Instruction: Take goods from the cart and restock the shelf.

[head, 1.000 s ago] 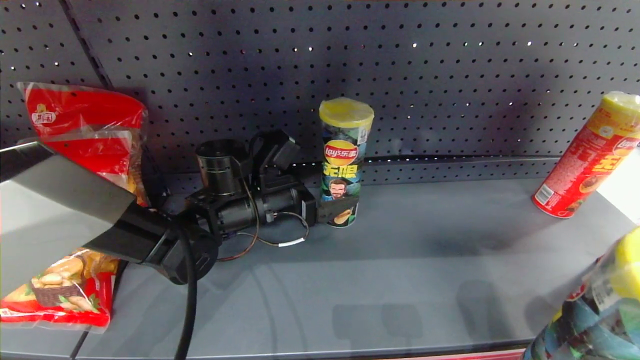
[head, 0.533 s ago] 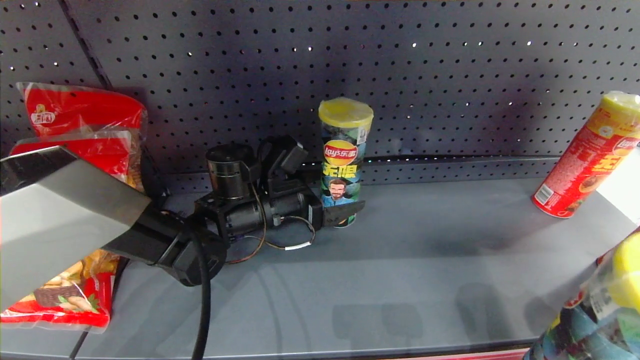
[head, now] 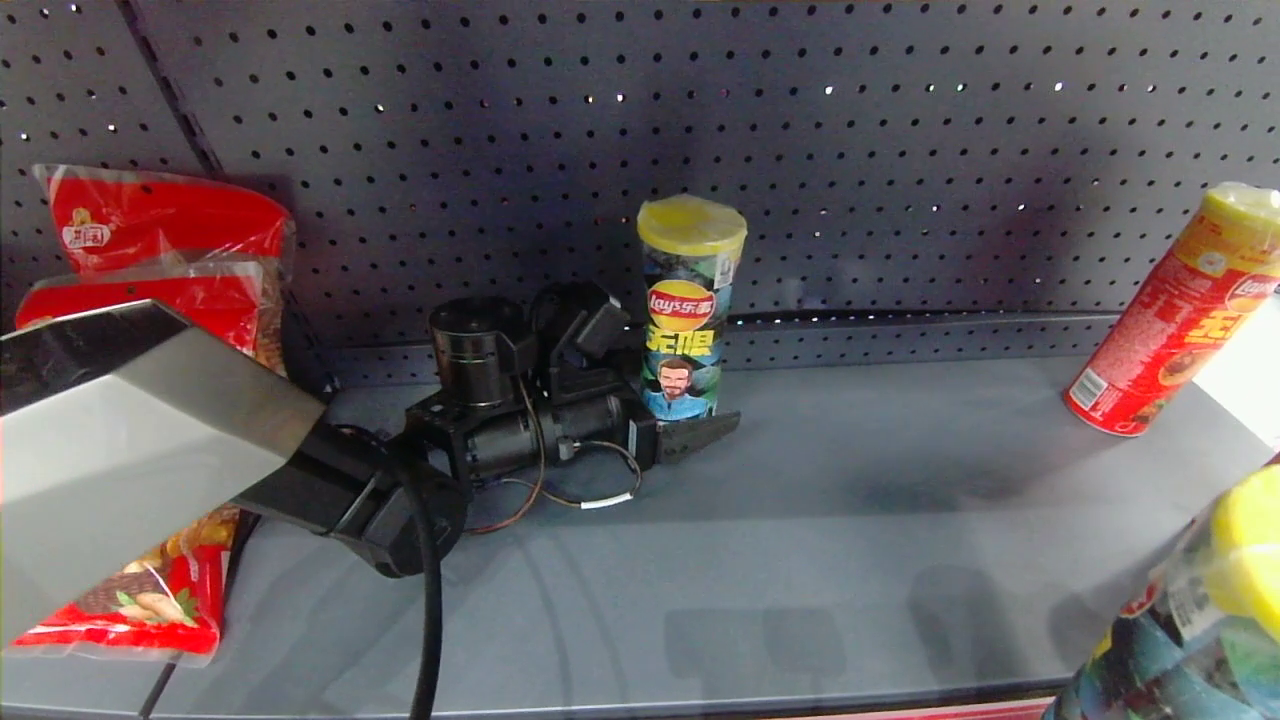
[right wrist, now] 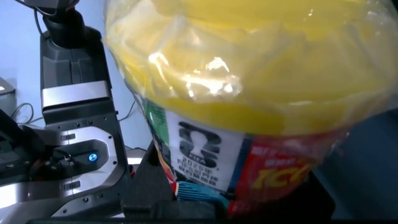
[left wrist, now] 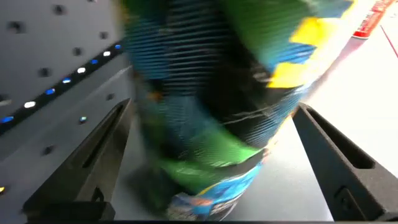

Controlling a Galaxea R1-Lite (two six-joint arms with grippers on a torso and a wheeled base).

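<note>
Chip canister (head: 691, 305), blue-green print under a yellow lid, stands upright at 12 o'clock on the grey shelf (head: 800, 520), close against the pegboard back panel (head: 800, 150). The head view shows the left gripper (head: 705, 420) low at the canister's foot, one dark finger lying in front of the base and the other hidden behind it. The left wrist view supplies what that view lacks: both fingers (left wrist: 93, 162) are spread wide, the canister between them with a gap on either side, not gripped. A second canister (head: 1190, 620) of like print sits tilted at 5 o'clock, off the shelf. The right wrist view shows its wrapped yellow lid close up and the right gripper (right wrist: 249, 193) clamped on its body, dark parts to either side. A red canister (head: 1170, 310) stands upright on the shelf at 3 o'clock, well apart from the first. Red snack bags (head: 150, 240) stand at 9 o'clock.
</note>
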